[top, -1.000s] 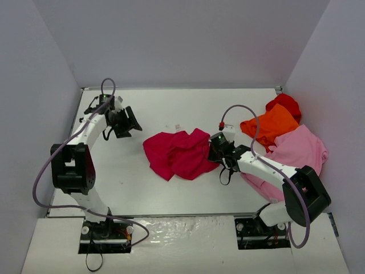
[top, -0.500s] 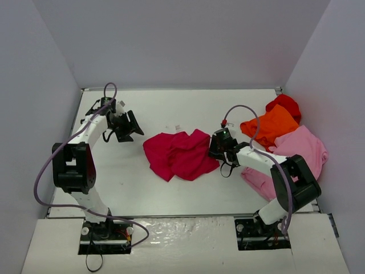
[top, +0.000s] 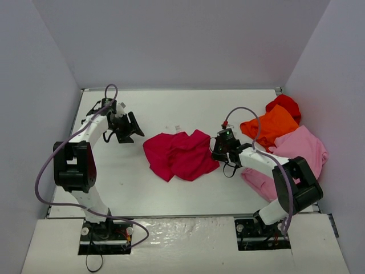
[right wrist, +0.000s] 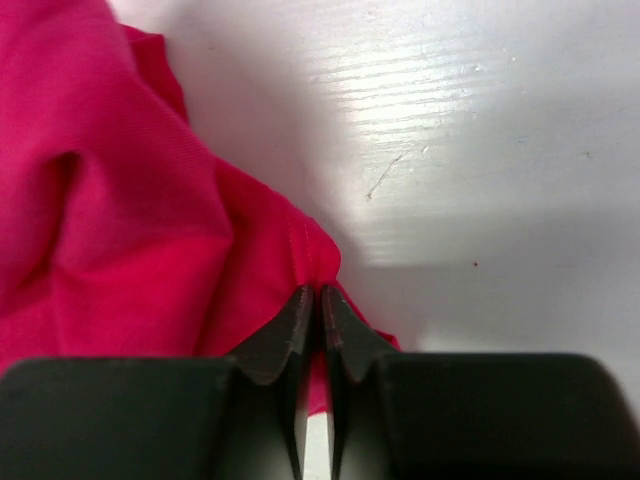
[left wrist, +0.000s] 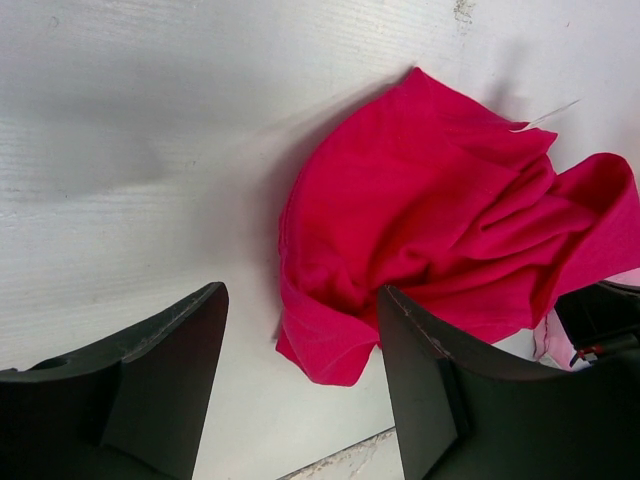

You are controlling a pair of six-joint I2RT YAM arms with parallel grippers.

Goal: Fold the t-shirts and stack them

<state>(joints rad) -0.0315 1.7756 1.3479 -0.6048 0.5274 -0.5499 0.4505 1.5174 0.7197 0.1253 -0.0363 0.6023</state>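
A crumpled crimson-magenta t-shirt (top: 179,154) (left wrist: 430,230) (right wrist: 120,230) lies at the middle of the white table (top: 171,108). My right gripper (top: 215,153) (right wrist: 318,292) is low at the shirt's right edge and is shut on its stitched hem. My left gripper (top: 132,127) (left wrist: 300,295) is open to the left of the shirt. It is clear of the cloth, with nothing between its fingers. An orange t-shirt (top: 272,124), a bright red t-shirt (top: 285,104) and a light pink t-shirt (top: 296,151) lie heaped at the right.
Grey walls close in the table at the back and on both sides. The heap of three shirts fills the right side, under and behind my right arm. A small pale scrap (top: 177,126) lies on the table behind the crimson shirt.
My right gripper has closed onto the crimson shirt's right edge, after its forearm swung a little toward the back. The left arm has barely moved and stays open.
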